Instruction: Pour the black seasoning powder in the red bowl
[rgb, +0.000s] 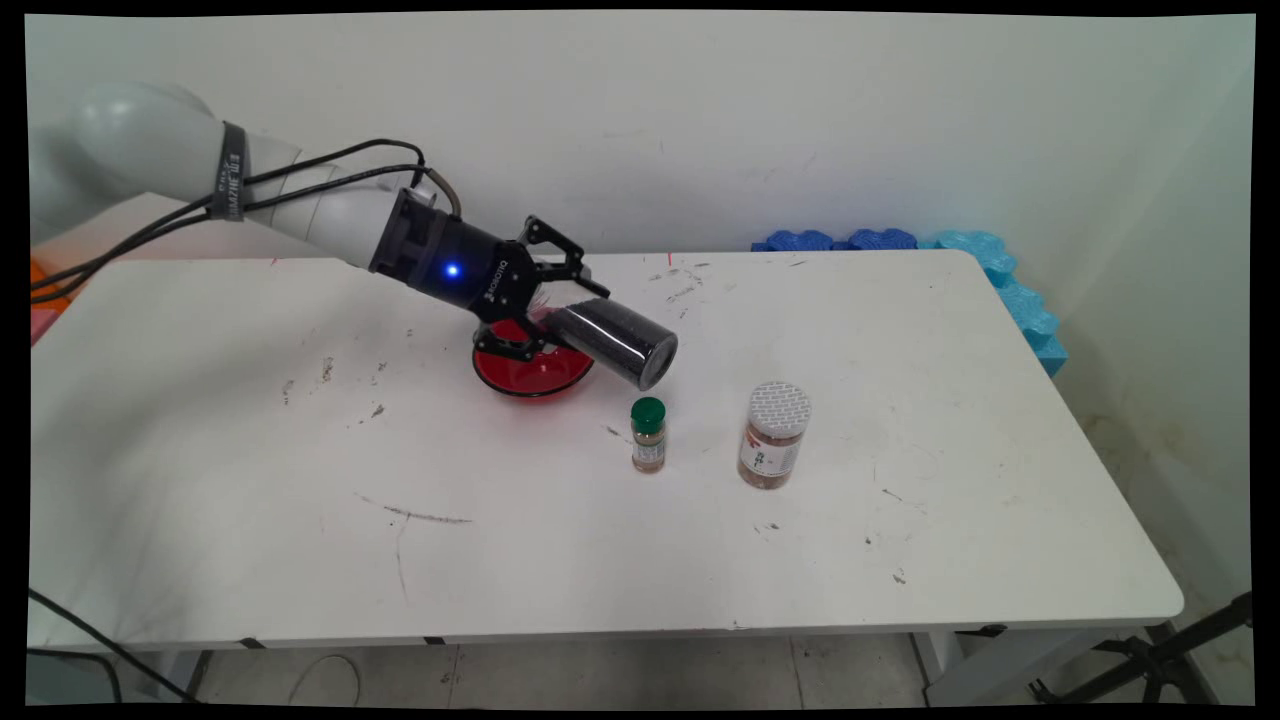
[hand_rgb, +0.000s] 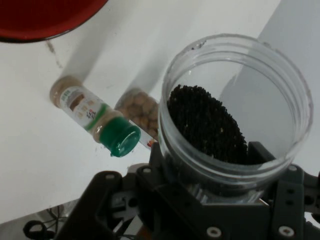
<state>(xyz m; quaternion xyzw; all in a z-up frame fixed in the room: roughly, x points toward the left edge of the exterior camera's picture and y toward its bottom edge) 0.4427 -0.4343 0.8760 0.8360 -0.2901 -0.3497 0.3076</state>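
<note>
Near edge of the table (rgb: 600, 600): bare white top, scuffed and streaked with dark marks; wide open room along the front and to the left; floor tiles and a cable below, a black stand's legs cut off at the lower right.

Mid-table, right of centre: small bottle (rgb: 648, 435) with a green cap, upright; just beside it to the right a bigger jar (rgb: 773, 436) with a white patterned lid, brownish contents; apart from each other, clear room around both; in the hand view the jar mostly hidden behind the bottle and the held tub, only round tan pieces showing.

Just behind the bottle, raised off the table: pincer (rgb: 568, 300) clamped on a clear open tub (rgb: 612, 343) of black grains, tilted, base pointing right and down toward the bottle; grains piled against the tub's lower side in the hand view (hand_rgb: 207, 125); no lid on it.

Under the pincer: red bowl (rgb: 530, 372), partly hidden by the linkage and tub; contents not made out.

Far edge: blue foam pieces (rgb: 900, 241) along the wall and down the right corner; plain white wall behind.
</note>
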